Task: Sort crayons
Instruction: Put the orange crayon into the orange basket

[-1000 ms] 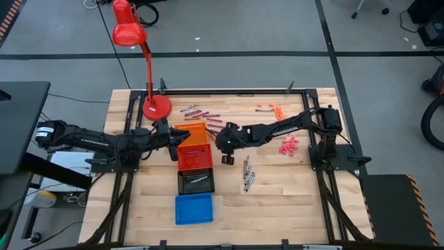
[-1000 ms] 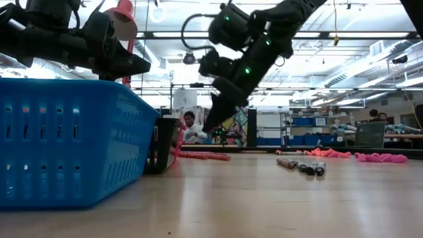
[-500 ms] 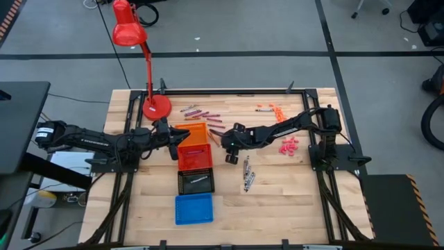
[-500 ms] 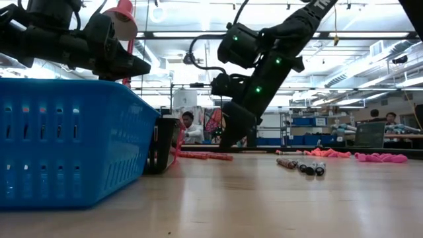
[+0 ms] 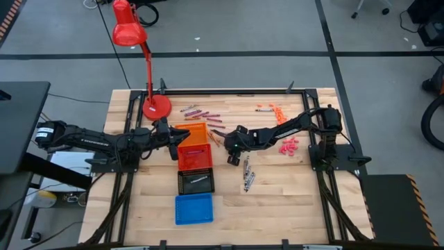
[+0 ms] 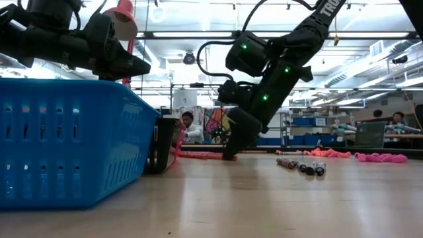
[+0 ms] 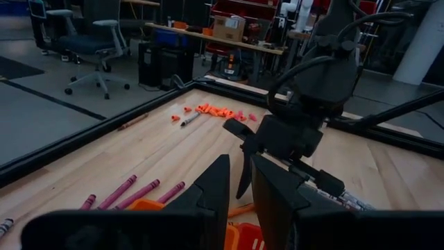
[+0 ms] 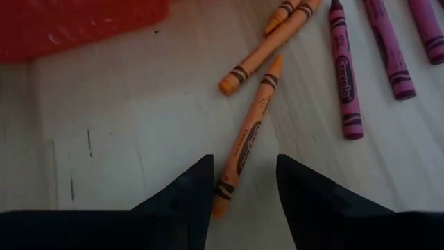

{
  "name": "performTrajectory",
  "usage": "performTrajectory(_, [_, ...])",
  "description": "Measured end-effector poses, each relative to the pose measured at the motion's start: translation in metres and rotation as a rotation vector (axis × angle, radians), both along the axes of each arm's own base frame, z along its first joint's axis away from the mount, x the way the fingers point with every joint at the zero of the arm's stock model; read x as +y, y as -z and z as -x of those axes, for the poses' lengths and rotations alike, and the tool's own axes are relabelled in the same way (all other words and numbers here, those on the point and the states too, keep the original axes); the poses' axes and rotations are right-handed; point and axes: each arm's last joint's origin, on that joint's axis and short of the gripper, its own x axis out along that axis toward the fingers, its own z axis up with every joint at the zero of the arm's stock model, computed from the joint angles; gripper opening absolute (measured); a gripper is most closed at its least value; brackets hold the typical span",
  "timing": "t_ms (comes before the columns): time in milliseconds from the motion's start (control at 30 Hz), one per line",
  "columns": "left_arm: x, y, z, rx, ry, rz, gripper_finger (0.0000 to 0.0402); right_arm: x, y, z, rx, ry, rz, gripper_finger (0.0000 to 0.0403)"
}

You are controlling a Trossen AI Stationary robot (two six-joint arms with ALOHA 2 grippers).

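My right gripper is open and low over the table, just right of the orange tray. Its two fingers stand on either side of the lower end of an orange crayon that lies flat on the wood, without touching it. Two more orange crayons and maroon crayons lie beyond it. My left gripper hovers over the orange tray's left edge, open by a narrow gap and empty. Grey-white crayons lie nearer the front.
Red, black and blue trays stand in a row in front of the orange one. A red desk lamp stands at the back left. Maroon crayons, orange crayons and pink pieces lie on the far half.
My right gripper has gone down to the table and a little toward the right edge. Its fingertips now stand just above the wood among the orange crayons.
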Motion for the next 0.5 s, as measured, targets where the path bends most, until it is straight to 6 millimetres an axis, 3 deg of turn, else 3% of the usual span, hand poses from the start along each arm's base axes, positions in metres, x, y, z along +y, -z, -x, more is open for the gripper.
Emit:
performTrajectory(133, [0.0,0.0,0.0,0.0,0.0,0.0,0.0071,0.0003,0.0007,0.001,0.006,0.011,-0.009,0.0135])
performTrajectory(500, [0.0,0.0,0.0,0.0,0.0,0.0,0.0071,0.0006,0.0015,0.0031,0.03,0.011,-0.015,0.0024])
